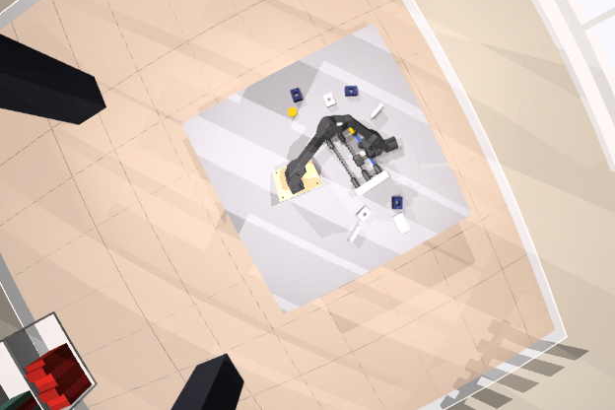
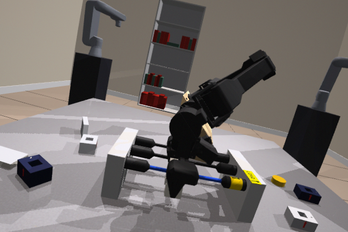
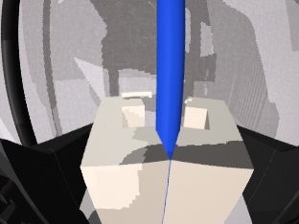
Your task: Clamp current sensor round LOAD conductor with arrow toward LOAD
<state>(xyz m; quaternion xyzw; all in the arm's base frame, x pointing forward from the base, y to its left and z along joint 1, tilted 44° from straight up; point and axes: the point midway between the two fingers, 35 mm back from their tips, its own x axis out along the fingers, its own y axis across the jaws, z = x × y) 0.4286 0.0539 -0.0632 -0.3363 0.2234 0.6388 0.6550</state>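
Two cream halves of the sensor meet round the blue conductor, their seam running straight along it in the wrist view, so the clamp sits on the wire and looks nearly or wholly closed; whether it has latched I cannot tell. The pincer stands wide but is pressed on the sensor from both sides, the block filling the gap between its dark fingers. Relative to the conductor, the yellow sleeve and the yellow tag lie at its right end in the exterior view, two black conductors run just behind it, and white end blocks hold all three above the bench. The arrow on the sensor is hidden, so its heading cannot be checked. I judge the sensor a light, rigid plastic shell, hinged on one side: it should not deform, but its flat smooth faces could slip if squeezed off-centre, and a skewed squeeze could twist it on the thin wire. The best hold is square on the two broad outer faces, level with the conductor, so the force drives the halves straight together. The conductor looks slim and may flex a little under side load. Spare blue and white blocks lie well apart from the conductor on the bench.
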